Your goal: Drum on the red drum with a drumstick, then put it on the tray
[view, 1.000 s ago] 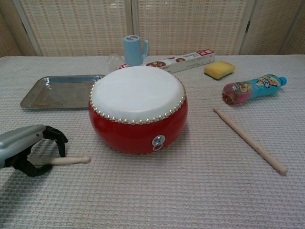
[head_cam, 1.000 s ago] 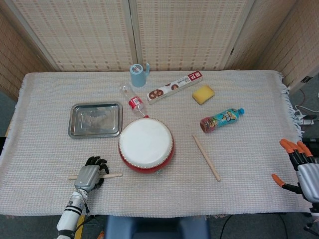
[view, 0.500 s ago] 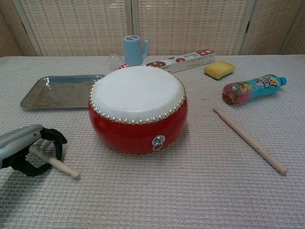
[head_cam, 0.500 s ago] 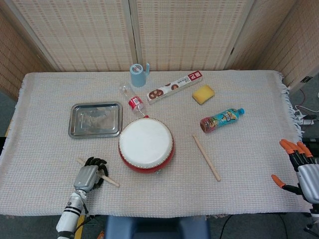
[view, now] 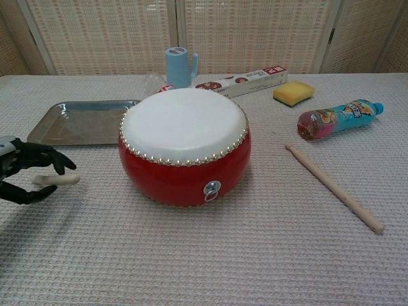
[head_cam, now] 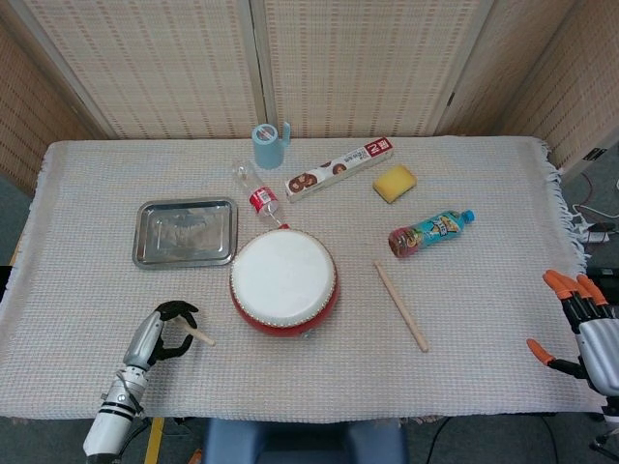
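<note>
The left hand (head_cam: 160,332) has lifted its stick (head_cam: 199,336) off the desk (head_cam: 484,290). A second ago that stick lay flat on the cloth left of the drum (head_cam: 284,281), crosswise under the fingers; half a second ago it had swung to a slant; now the hand has turned and risen, and only a short stub of wood pokes out of the dark fingers toward the drum. In the chest view the hand (view: 22,172) sits at the left edge with its fingers curled round the stick (view: 56,180), which looks clear of the cloth, its tip pointing at the drum's (view: 185,150) red side. So the grasp seems made, and the stick is in hand just left of the drum, not yet over the white skin.

My guess is the next thing is a raise and swing onto the drumhead. The hold is near the middle, by the look of it, so the strokes may be short.

The tray (head_cam: 186,232) waits behind and left of the drum. A second stick (head_cam: 400,306) lies untouched to the drum's right. The right hand (head_cam: 580,324), far right of the drum, idles with fingers spread, holding nothing.
</note>
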You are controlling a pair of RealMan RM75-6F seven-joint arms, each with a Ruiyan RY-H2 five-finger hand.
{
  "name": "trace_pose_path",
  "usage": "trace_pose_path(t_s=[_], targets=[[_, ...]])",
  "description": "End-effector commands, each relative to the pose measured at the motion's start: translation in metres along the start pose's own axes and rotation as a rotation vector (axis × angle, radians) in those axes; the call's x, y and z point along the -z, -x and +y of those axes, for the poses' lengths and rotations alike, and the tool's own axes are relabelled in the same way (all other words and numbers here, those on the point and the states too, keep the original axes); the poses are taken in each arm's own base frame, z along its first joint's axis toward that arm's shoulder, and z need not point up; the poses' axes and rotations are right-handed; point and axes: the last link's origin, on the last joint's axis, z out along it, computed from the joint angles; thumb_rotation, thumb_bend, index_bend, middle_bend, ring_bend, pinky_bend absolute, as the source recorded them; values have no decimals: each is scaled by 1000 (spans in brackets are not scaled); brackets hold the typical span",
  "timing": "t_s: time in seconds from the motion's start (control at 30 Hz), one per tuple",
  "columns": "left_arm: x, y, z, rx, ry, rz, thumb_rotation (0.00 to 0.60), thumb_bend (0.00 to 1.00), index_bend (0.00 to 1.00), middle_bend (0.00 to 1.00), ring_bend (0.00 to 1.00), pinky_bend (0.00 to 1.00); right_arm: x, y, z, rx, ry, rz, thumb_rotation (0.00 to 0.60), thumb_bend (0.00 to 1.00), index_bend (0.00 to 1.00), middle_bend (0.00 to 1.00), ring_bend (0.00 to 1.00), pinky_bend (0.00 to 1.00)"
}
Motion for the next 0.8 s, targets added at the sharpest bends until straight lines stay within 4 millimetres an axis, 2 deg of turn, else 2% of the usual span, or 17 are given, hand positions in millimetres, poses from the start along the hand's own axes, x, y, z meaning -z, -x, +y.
trace_pose_path(t_s=[0.03, 0.27, 0.53, 0.8], targets=[[7, -28, 6, 353, 7, 1, 600, 395, 591, 309, 156, 100, -1, 1, 0, 0, -1, -2, 600, 234, 0, 55, 0, 0], [8, -43, 2, 729, -45, -107, 600, 395, 588, 312, 156, 117, -1, 1, -2, 2, -3, -3, 600, 234, 0, 55, 0, 0], [3, -55, -9, 891, -76, -149, 600, 395, 588, 321, 160, 133, -1, 1, -4, 4, -1, -4, 600, 234, 0, 55, 0, 0], [-7, -58, -19, 1041, -143, -214, 600, 394, 588, 324, 163, 136, -2, 2, -5, 4, -5, -6, 600, 234, 0, 55, 0, 0]])
